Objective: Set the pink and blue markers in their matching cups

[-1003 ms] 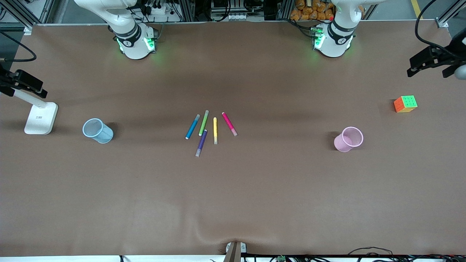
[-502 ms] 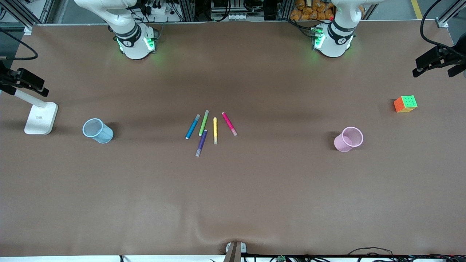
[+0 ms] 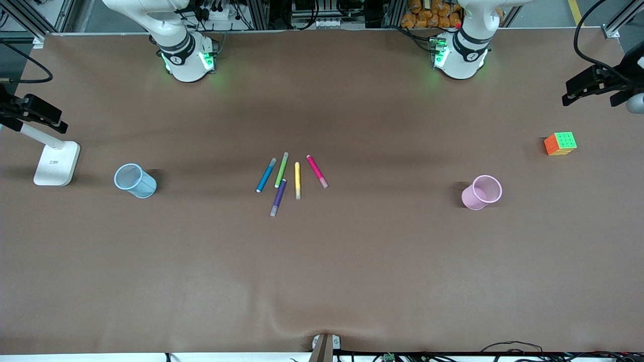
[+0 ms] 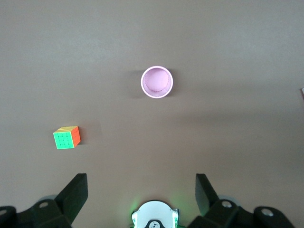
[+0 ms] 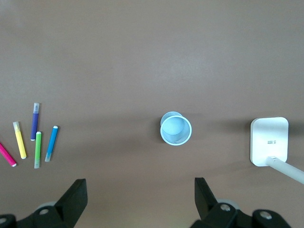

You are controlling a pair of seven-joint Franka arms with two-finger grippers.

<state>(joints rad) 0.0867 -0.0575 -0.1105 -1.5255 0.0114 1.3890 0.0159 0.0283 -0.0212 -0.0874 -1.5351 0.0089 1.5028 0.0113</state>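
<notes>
The blue marker (image 3: 266, 175) and the pink marker (image 3: 317, 171) lie in a fan of pens at the middle of the table. The pale blue cup (image 3: 135, 180) stands toward the right arm's end and the pale pink cup (image 3: 482, 192) toward the left arm's end. My left gripper (image 4: 141, 183) is open and empty, high over the table between its base and the pink cup (image 4: 156, 82). My right gripper (image 5: 140, 186) is open and empty, high above the blue cup (image 5: 175, 128), with the blue marker (image 5: 52, 143) and pink marker (image 5: 5, 155) off to one side.
A green pen (image 3: 282, 170), a yellow pen (image 3: 297, 180) and a purple pen (image 3: 277, 197) lie between the two markers. A colour cube (image 3: 560, 144) sits near the pink cup. A white lamp base (image 3: 56, 162) stands beside the blue cup. My left gripper (image 3: 598, 83) hangs high over the table.
My left gripper has swayed slightly to and fro. Markers, cups and arm bases have not moved.
</notes>
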